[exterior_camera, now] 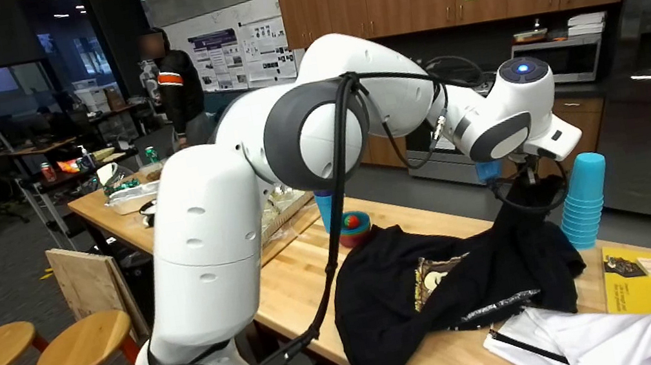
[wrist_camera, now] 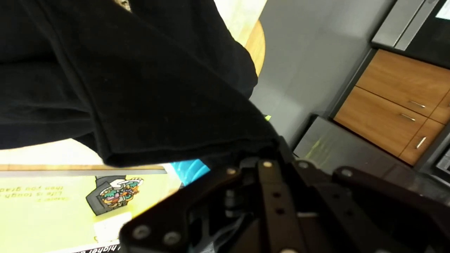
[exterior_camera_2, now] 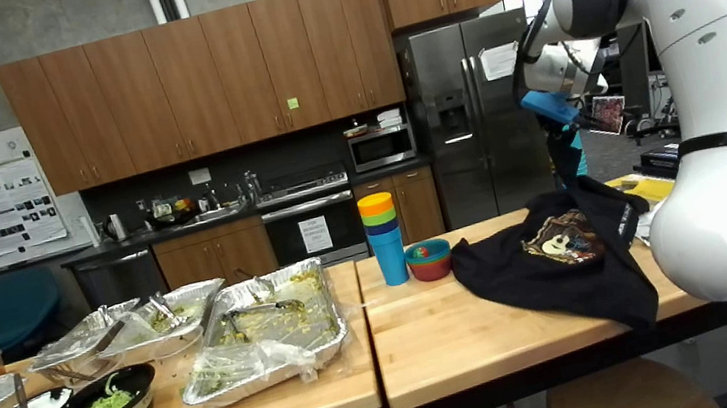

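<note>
Blk garment [wrist_camera: 168, 102] edge btwn fingers [wrist_camera: 271, 177], bulk below

Garment [exterior_camera: 466, 284] partly on table [exterior_camera: 451, 358], between bowls [exterior_camera: 355, 238] and stacked cups [exterior_camera: 583, 200].

In an exterior view, the tabletop [exterior_camera_2: 448, 342] before the bowls [exterior_camera_2: 431, 270] leaves room to pass — a blue cup stack [exterior_camera: 583, 203] bars the way beside the raised black garment [exterior_camera: 489, 267].

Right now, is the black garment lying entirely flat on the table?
No: in an exterior view the gripper holds part of the black garment raised above the table.
</note>
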`<state>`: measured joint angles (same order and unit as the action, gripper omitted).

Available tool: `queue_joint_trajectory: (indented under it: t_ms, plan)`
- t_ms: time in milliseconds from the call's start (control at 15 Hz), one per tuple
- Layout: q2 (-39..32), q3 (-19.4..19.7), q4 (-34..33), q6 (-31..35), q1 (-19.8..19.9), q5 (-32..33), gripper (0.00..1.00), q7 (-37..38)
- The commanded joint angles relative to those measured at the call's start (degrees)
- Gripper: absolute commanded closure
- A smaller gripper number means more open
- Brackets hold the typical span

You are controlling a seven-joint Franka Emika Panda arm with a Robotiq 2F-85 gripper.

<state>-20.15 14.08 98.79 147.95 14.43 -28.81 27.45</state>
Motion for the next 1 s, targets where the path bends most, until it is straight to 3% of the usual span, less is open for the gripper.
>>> queue_joint_trajectory:
  t_ms: [0,333,400,600,933]
  plan:
    - [-2.5,-0.2,-1.9,0.3,-0.5,2.3,0.99,3.8]
    - [-4.6,-0.5,-3.4,-0.4,-1.1,3.1,0.99,6.2]
    - [-5.0,-0.4,-4.0,-0.8,-1.3,3.7,0.71,6.9]
    - [-7.0,-0.2,-6.5,-2.0,-1.4,5.0,0.6,9.4]
    - [-8.9,-0.2,-9.6,-5.5,-0.7,6.5,0.27,11.4]
